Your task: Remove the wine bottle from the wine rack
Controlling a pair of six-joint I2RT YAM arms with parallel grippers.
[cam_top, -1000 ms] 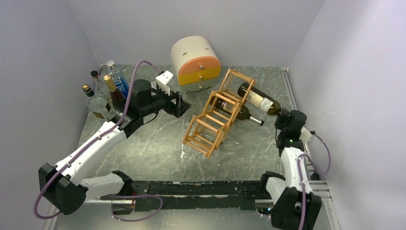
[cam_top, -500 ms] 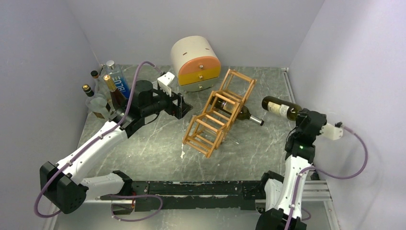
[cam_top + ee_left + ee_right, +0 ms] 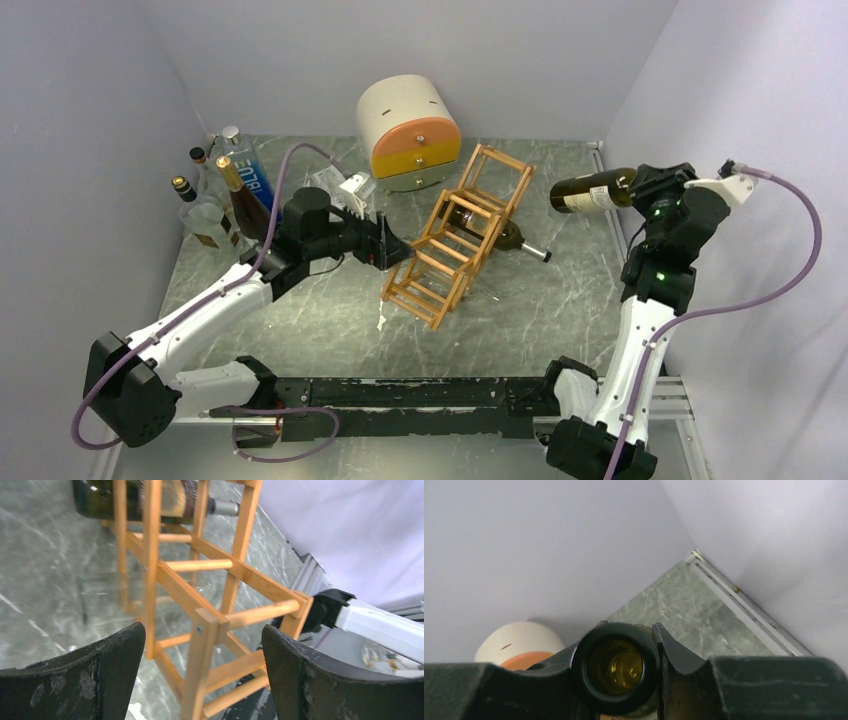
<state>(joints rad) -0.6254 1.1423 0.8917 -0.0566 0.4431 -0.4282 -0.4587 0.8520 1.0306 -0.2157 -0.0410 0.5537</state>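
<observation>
The light orange-tan wooden wine rack (image 3: 458, 236) lies tilted on the marble table; a second dark bottle (image 3: 510, 238) still rests in it. My right gripper (image 3: 640, 186) is shut on the neck of a dark wine bottle (image 3: 585, 191) and holds it level, high above the table, clear of the rack to its right. In the right wrist view the bottle's open mouth (image 3: 616, 665) sits between the fingers. My left gripper (image 3: 392, 248) is open at the rack's left side; in the left wrist view its fingers (image 3: 112, 672) straddle a rack post (image 3: 200, 665) without touching.
A round cream-and-orange drawer box (image 3: 410, 132) stands behind the rack. Several bottles (image 3: 222, 190) cluster at the back left corner. Walls close in on the left, back and right; a metal rail (image 3: 610, 200) runs along the right edge.
My right arm has pulled the bottle out of the rack's top tier and lifted it up and to the right. My left gripper moved right, up to the rack.
</observation>
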